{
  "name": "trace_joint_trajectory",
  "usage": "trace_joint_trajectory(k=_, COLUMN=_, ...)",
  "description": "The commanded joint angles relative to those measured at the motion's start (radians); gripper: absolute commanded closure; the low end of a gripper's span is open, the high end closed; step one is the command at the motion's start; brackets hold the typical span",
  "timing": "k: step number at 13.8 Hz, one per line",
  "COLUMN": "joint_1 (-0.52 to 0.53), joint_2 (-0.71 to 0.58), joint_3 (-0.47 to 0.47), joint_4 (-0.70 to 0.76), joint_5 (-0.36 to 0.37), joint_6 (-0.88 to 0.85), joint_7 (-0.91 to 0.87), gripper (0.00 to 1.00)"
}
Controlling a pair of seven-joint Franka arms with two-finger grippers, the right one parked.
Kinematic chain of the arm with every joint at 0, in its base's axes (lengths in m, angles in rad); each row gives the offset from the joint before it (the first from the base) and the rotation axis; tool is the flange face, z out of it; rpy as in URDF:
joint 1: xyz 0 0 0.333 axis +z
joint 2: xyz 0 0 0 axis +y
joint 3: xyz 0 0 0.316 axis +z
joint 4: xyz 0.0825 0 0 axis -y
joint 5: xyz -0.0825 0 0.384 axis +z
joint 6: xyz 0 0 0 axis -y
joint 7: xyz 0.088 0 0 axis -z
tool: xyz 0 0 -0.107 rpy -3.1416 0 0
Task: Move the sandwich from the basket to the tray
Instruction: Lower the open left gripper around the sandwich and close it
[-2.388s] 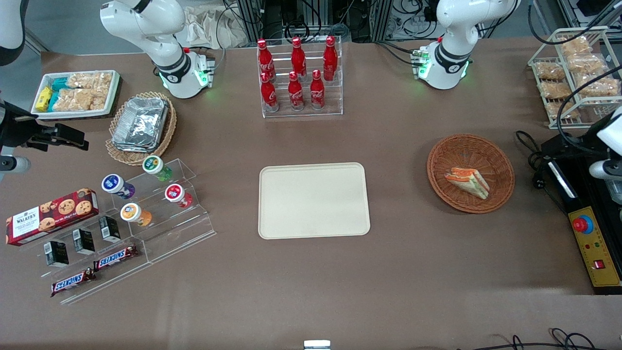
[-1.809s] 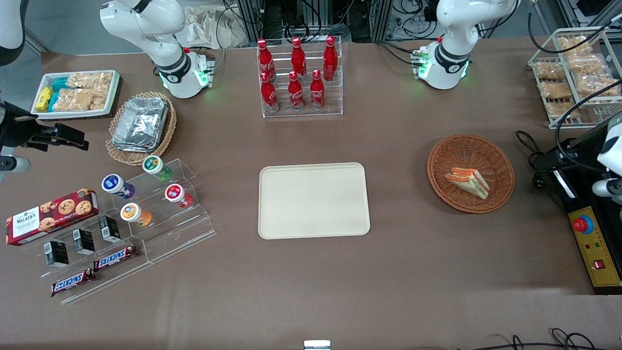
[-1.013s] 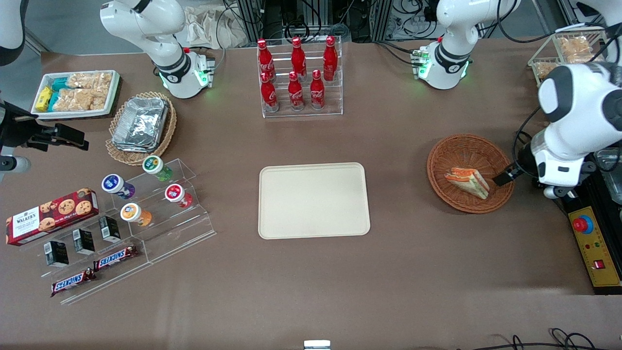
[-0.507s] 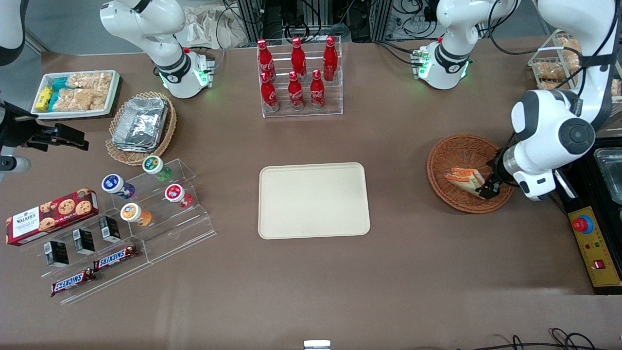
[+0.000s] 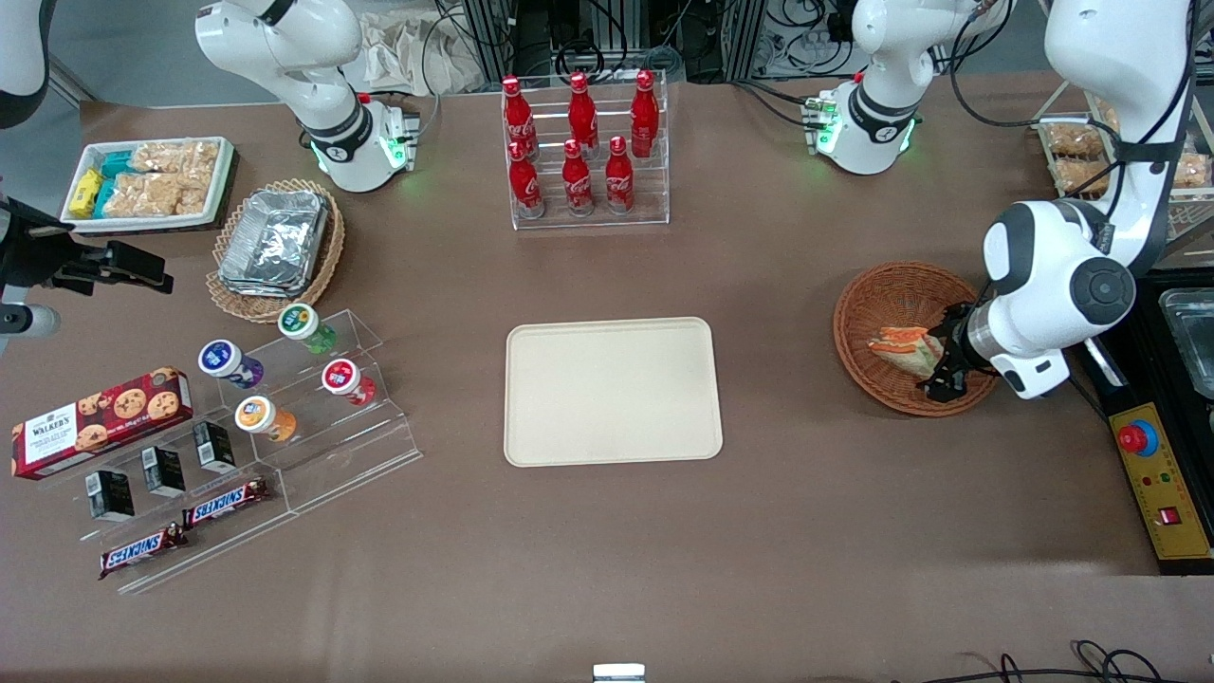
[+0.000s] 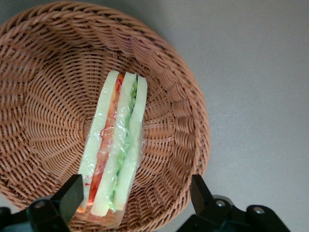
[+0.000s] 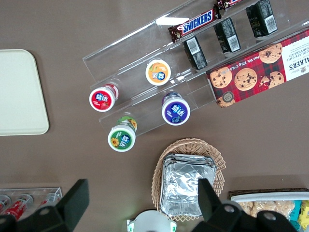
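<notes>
The sandwich (image 5: 899, 342) (image 6: 115, 145), a plastic-wrapped wedge of pale bread with red, orange and green filling, lies in the round reddish-brown wicker basket (image 5: 901, 285) (image 6: 48, 72). My left gripper (image 5: 941, 368) (image 6: 135, 189) hangs open just above the basket. One finger (image 6: 71, 192) stands beside the sandwich's wide end. The other finger (image 6: 199, 191) is over the basket's rim, so the sandwich sits off-centre between them and is not gripped. The cream tray (image 5: 612, 391) lies flat mid-table, toward the parked arm from the basket, with nothing on it.
A clear rack of red cola bottles (image 5: 580, 152) stands farther from the camera than the tray. A wire rack of snack bags (image 5: 1119, 152) and a yellow control box (image 5: 1159, 479) flank the basket. Acrylic steps with cups (image 5: 303, 398) and a foil-tray basket (image 5: 275, 247) sit toward the parked arm's end.
The left arm swung in from the working arm's end of the table and came down over the basket. Its open gripper now sits over the sandwich. The sandwich has not moved.
</notes>
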Motion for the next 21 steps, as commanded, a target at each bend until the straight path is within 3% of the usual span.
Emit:
trace_joint_trajectory(k=1, joint_1=-0.001, joint_2=0.004, joint_3=-0.004, joint_4=-0.084, joint_5=0.010, joint_6=0.125, joint_7=-0.057, gripper=0.00)
trace_joint_trajectory(k=5, joint_1=0.002, joint_2=-0.006, joint_3=-0.003, joint_4=-0.070, joint_5=0.011, joint_6=0.107, joint_7=-0.045, gripper=0.00)
trace_joint_trajectory(k=10, joint_1=0.003, joint_2=-0.035, joint_3=-0.004, joint_4=0.111, joint_5=0.033, joint_6=-0.181, joint_7=-0.032, gripper=0.00)
trace_joint_trajectory(k=14, joint_1=0.002, joint_2=-0.145, joint_3=-0.009, joint_4=0.141, joint_5=0.040, joint_6=-0.314, joint_7=0.156, gripper=0.00)
trace_joint_trajectory(k=18, joint_1=0.000, joint_2=-0.147, joint_3=-0.030, joint_4=0.109, joint_5=0.037, joint_6=-0.304, joint_7=0.140, gripper=0.00)
trace_joint_trajectory(k=21, joint_1=0.002, joint_2=-0.133, joint_3=-0.030, joint_4=0.004, joint_5=0.030, joint_6=-0.148, joint_7=0.019, gripper=0.00)
